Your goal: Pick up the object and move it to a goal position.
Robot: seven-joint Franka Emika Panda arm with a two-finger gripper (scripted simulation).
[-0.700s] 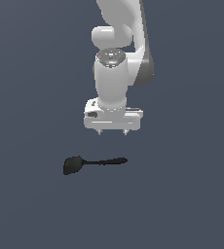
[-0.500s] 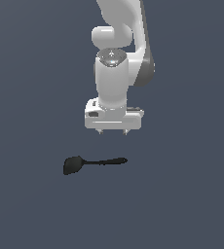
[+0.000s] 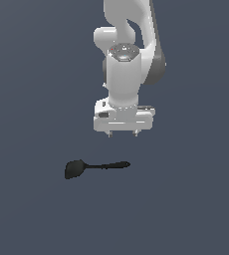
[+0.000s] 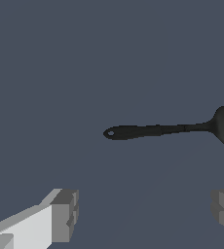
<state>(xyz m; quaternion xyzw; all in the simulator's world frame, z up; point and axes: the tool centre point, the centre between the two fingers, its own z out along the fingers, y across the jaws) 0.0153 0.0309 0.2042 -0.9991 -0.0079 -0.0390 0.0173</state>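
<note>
Black from end to end, the spoon [image 3: 94, 167] lies flat on the dull blue-grey surface [image 3: 32, 99], its oval bowl toward the exterior view's left and its thin handle running toward that view's right. White and grey, the arm hangs over it with the pincer [image 3: 122, 133] pointing down, clear of the spoon and a little off to the side of the handle's tip. In the wrist view the two fingers [image 4: 65, 214] stand wide apart with nothing between them, so the pincer is released and empty; the spoon [image 4: 167, 129] shows beyond them, not framed by the gap.

By my reading the task is at its approach stage: nothing has been lifted, and no goal marker shows in either view, so where the spoon must go cannot be told from here.

The next move seems to call for shifting the pincer until the handle sits between the fingers, crosswise to them, then lowering almost to the surface before closing. The handle is slim and low, so a shallow descent would likely close on nothing.
</note>
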